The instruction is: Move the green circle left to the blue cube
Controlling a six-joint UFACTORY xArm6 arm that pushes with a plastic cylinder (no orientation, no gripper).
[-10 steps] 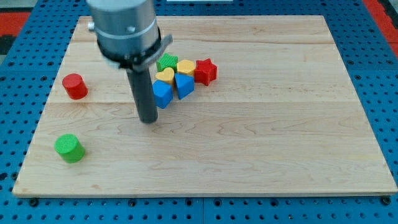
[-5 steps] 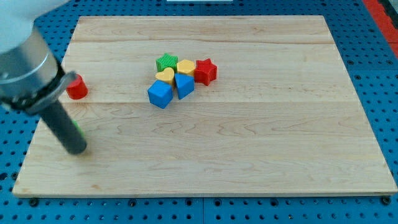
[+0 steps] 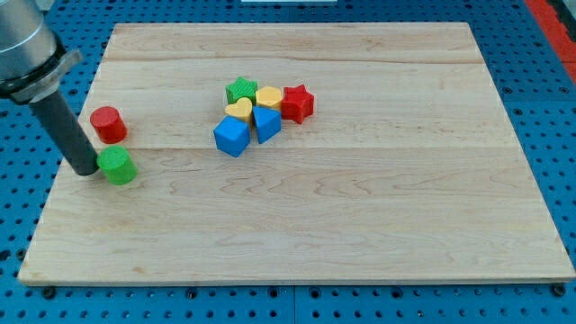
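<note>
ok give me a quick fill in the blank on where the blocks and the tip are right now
1. My tip is just to the view's ____ of the green circle.
2. The block just above the green circle is the ____ cylinder.
3. The blue cube lies to the view's ____ of the green circle.
4. The star at the cluster's right end is ____.

Missing words: left; red; right; red

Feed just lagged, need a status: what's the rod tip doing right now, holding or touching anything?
My tip: no gripper, holds nothing; it sits against the view's left side of the green circle, below the red cylinder.
</note>
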